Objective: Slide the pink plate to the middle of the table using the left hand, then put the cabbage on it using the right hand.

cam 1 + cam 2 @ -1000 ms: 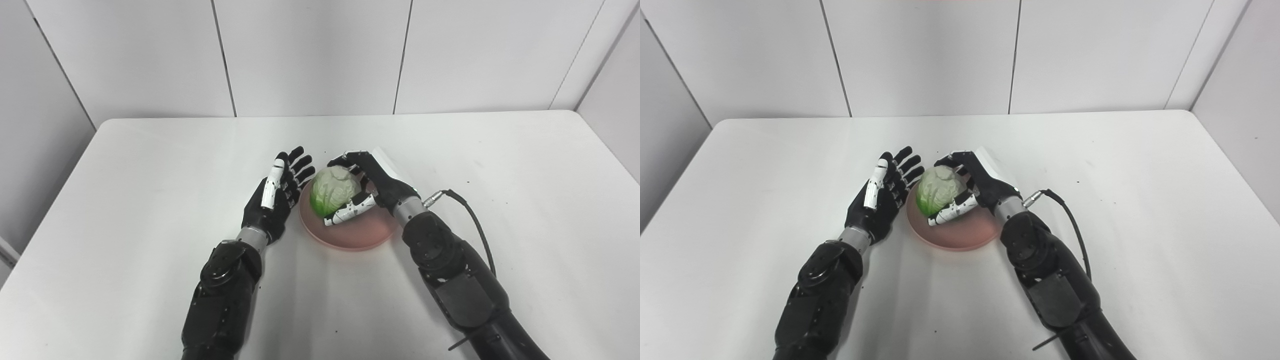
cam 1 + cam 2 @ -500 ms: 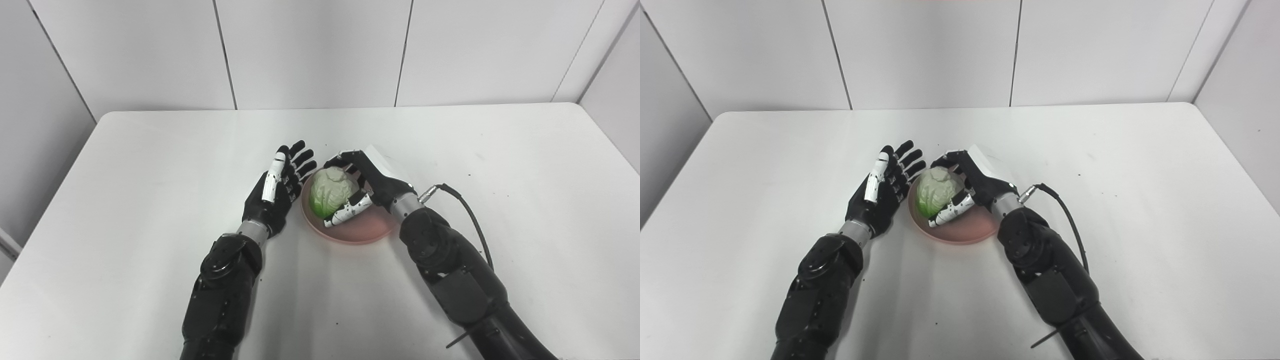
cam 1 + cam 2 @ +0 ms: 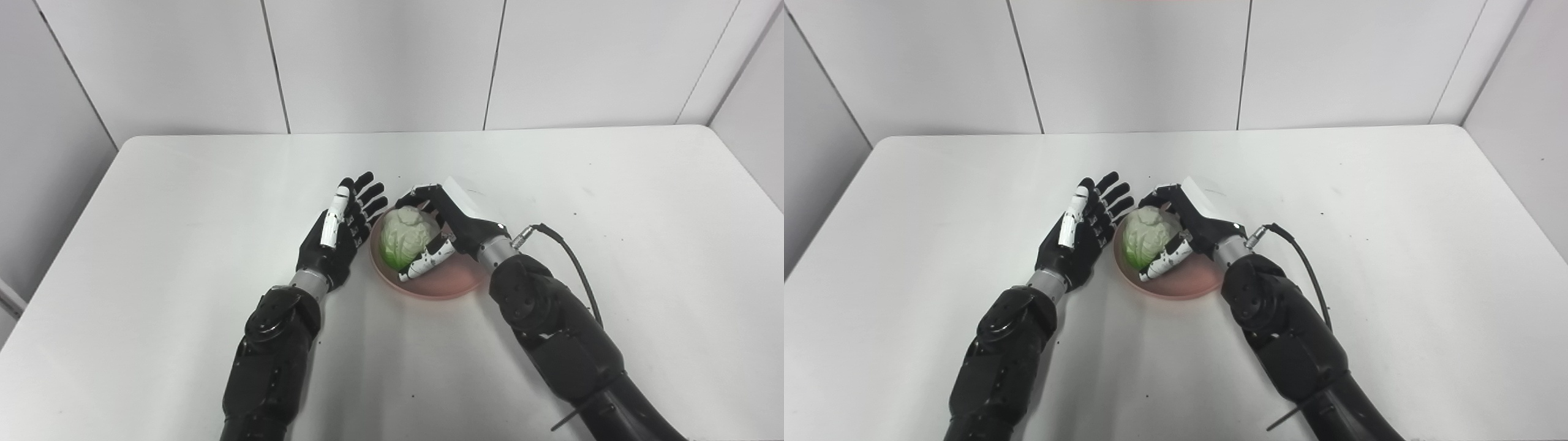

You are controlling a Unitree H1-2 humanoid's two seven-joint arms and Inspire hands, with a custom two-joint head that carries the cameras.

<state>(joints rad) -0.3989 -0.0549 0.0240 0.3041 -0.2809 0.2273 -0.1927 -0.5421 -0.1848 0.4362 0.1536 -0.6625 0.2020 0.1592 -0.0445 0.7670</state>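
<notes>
Left eye view. Right hand (image 3: 456, 223) is wrapped around the cabbage (image 3: 405, 239): fingers (image 3: 418, 196) curl over its far side, thumb (image 3: 429, 260) presses its near side. Cabbage sits over the left part of the pink plate (image 3: 441, 280); whether its underside touches the plate cannot be told from here. Plate lies on the white table (image 3: 153, 214), directly under the right hand, its near rim showing below the thumb. Left hand (image 3: 340, 236) stands just left of the plate, palm turned toward the cabbage, fingers spread apart and pointing away, holding nothing. Its fingertips are close to the cabbage, a narrow gap between them. A black cable (image 3: 569, 257) loops from the right wrist across the table to the right of that arm.

Right eye view. Same layout. Right hand (image 3: 1200, 220) clamped on the cabbage (image 3: 1148, 239), white back plate of the hand facing up. Pink plate (image 3: 1188, 283) beneath and a little toward the robot from the hand. Left hand (image 3: 1084, 236) open beside the plate's left rim, edge of the hand down near the table (image 3: 1396, 214); contact with the rim cannot be told. Cable (image 3: 1304, 263) trails right of the right forearm.
</notes>
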